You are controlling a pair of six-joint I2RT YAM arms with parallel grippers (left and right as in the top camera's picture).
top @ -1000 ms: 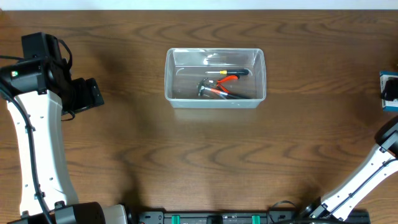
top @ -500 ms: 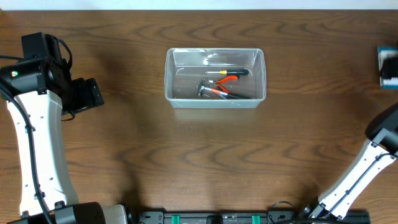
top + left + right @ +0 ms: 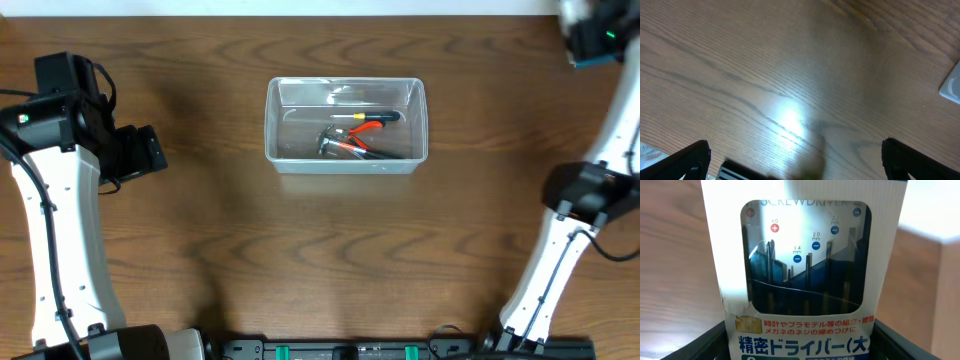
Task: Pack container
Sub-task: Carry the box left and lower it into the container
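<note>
The clear plastic container [image 3: 270, 130] stands at the table's centre back, with orange-handled pliers [image 3: 365, 128] and a black-handled screwdriver [image 3: 380, 116] inside it. My right gripper [image 3: 592, 35] is high at the far right corner, well right of the container. It is shut on a blue-and-white box of precision screwdrivers [image 3: 805, 270], and the box fills the right wrist view between the fingers [image 3: 700, 342]. My left gripper [image 3: 140, 152] hangs open over bare wood left of the container. In the left wrist view nothing lies between the left gripper's [image 3: 800, 165] fingertips, and a corner of the container [image 3: 952, 85] shows at the right edge.
The brown wooden table [image 3: 330, 260] stretches under both arms. The right arm's white links [image 3: 560, 250] rise from the front right. The left arm [image 3: 55, 230] stands along the left edge. A dark rail [image 3: 350, 350] runs along the front edge.
My right gripper has swung with the box from the right edge up to the far right corner. The left arm, the container and the tools in it have not moved.
</note>
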